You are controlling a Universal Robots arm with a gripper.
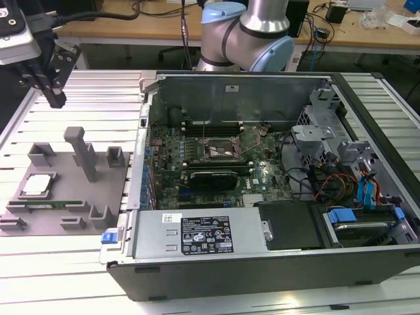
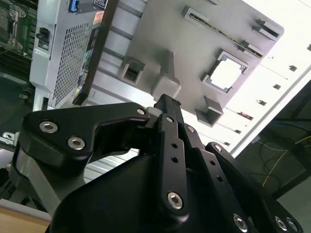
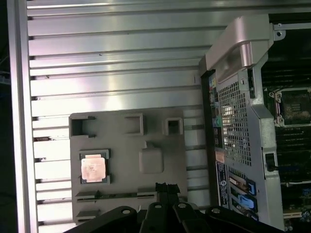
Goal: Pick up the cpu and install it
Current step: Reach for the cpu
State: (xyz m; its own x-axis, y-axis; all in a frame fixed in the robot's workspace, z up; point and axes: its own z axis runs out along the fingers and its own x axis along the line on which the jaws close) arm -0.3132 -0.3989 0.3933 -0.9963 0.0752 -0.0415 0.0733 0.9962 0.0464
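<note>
- The tabletop (image 1: pixel 65 275) is a bed of ribbed silver metal slats with dark grooves between them. It lies below the fingers (image 1: pixel 55 97) and runs on past them on every side.
- A flat grey holder plate (image 1: pixel 69 191) lies on the slats, almost straight beneath the fingers. In the first wrist view the fingertips (image 3: pixel 163 187), which sit close together, show over its edge.
- An open computer case (image 1: pixel 262 275) rests on its side on the slats, well off to the exterior view's right of the fingers and farther from them than the plate. It sits just beside the plate, with a narrow strip of bare slats between the two.
</note>
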